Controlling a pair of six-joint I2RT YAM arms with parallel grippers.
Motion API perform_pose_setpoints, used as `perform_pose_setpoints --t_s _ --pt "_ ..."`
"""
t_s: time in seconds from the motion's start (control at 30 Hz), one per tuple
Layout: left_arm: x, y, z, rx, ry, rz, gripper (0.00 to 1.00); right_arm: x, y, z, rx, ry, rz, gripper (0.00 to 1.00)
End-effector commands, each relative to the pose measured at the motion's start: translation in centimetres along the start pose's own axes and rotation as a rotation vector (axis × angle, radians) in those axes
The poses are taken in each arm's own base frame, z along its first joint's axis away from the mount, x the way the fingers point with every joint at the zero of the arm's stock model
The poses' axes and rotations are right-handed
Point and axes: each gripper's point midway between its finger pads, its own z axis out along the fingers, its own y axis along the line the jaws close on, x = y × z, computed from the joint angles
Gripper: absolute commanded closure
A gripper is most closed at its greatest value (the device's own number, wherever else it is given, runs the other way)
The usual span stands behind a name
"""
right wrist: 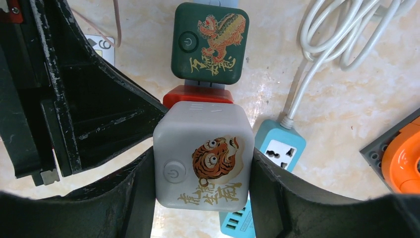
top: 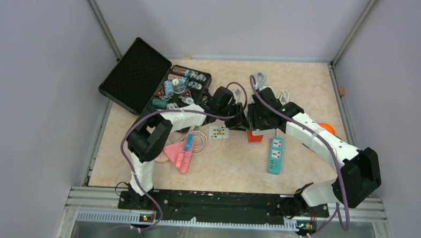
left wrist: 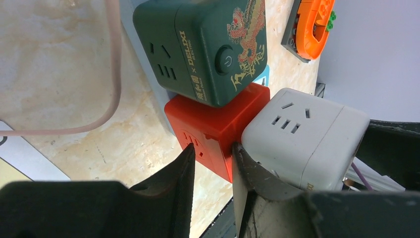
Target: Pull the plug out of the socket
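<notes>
White cube is clamped by right gripper, touching red cube; three cubes are counted, green cube included. At red's corner, left gripper fingers are narrowly parted, grip cannot be told.

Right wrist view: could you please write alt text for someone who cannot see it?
The right hand clamps a white plastic cube socket printed with a tiger. Beyond it sit a red cube and a dark green cube socket; a teal power strip lies alongside.
</notes>
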Motion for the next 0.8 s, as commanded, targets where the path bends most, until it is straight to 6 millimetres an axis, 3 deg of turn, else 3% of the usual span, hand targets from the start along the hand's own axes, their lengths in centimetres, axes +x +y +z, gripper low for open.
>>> perform_pose_setpoints --t_s 0.0,0.17,0.3,0.4,0.47,0.67,0.77 --pt "6.9 15.3 0.6 -0.517 0.15 -0.065 0.68 -6.4 0.4 -2.6 -0.012 -0.217 -0.019 1.0" --pt "7.1 15.6 0.7 -0.522 0.155 -0.071 0.69 -8.5 0.3 -4.3 -0.192 -0.264 0.103 1.0" --pt "7.1 15.7 0.8 -0.523 0.154 -0.073 0.69 -7.0 1.8 -3.1 -0.215 -0.223 0.08 1.0" --pt "7.2 15.8 0.8 -0.527 0.155 -0.075 0.69 -5.8 1.8 -2.6 -0.171 -0.199 0.042 1.0" --pt "7.2 15.8 0.8 -0.527 0.157 -0.076 0.7 -6.1 1.4 -3.4 -0.165 -0.219 0.047 1.0" --pt "7.0 16.1 0.8 -0.545 0.153 -0.071 0.7 -9.9 -0.8 -8.5 -0.175 -0.345 0.123 1.0" --pt "6.6 15.6 0.8 -0.536 0.148 -0.064 0.7 -10.0 -2.5 -8.9 -0.094 -0.345 0.132 1.0"
